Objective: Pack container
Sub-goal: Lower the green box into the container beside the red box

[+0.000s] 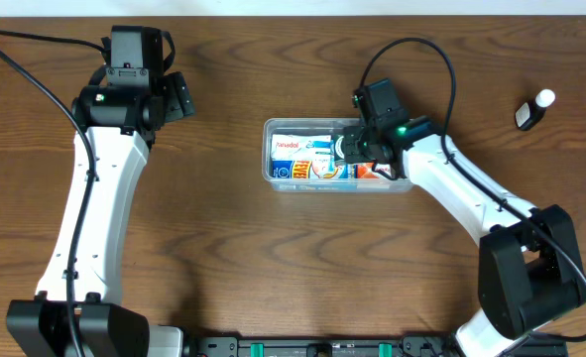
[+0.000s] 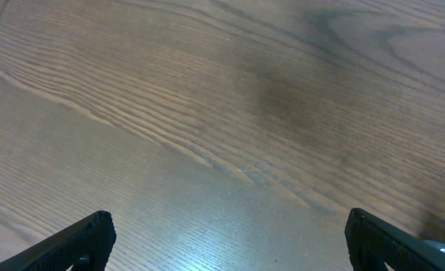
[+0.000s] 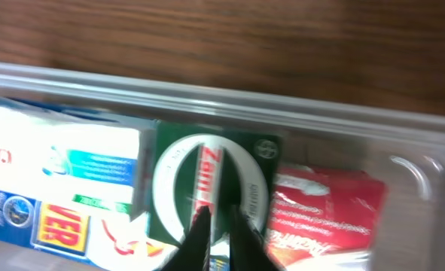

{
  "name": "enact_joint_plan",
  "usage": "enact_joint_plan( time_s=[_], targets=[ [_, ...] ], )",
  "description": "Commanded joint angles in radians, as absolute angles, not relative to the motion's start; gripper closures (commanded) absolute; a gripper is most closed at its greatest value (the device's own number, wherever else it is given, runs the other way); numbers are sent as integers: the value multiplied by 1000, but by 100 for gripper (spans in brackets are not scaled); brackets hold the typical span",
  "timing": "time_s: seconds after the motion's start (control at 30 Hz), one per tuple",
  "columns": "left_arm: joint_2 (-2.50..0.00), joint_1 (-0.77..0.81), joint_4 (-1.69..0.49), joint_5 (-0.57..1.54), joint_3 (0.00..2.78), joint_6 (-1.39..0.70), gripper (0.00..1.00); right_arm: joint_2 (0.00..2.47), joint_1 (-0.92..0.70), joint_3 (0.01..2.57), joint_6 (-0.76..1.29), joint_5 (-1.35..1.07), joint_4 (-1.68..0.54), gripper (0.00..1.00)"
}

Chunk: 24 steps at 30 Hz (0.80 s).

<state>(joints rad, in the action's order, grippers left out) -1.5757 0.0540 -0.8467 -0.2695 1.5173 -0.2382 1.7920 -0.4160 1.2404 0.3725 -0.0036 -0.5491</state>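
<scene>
Right wrist view: right gripper [image 3: 218,237] had its jaws pressed together with nothing between them, just above a green box [image 3: 214,181] inside the container [image 3: 282,113]. Container sat mid-table, well apart from the left gripper [image 2: 241,241], jaws wide over bare table [image 2: 207,113]. Probably light, thin, flexy, slick plastic; best gripped at the rim, not the walls.

Dark brown wood surface [image 1: 223,253] under me, grain running roughly left-right, filling the whole overhead view. Light is soft and even. From my left wrist view the wood reads paler, with a bluish sheen low in frame and a darker smudge in the grain. Black rail [image 1: 312,348] with green clips [image 1: 256,348] along the near edge.
</scene>
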Motion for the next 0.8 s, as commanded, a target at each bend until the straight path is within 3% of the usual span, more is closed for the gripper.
enact_joint_plan(
  time_s=[0.0, 0.77],
  targets=[
    [-1575, 51, -849, -282, 1527, -238, 2, 1765, -395, 1246, 369, 49, -569, 99],
    [-1575, 51, -849, -282, 1527, -238, 2, 1863, -396, 1245, 369, 57, -521, 99]
  ],
)
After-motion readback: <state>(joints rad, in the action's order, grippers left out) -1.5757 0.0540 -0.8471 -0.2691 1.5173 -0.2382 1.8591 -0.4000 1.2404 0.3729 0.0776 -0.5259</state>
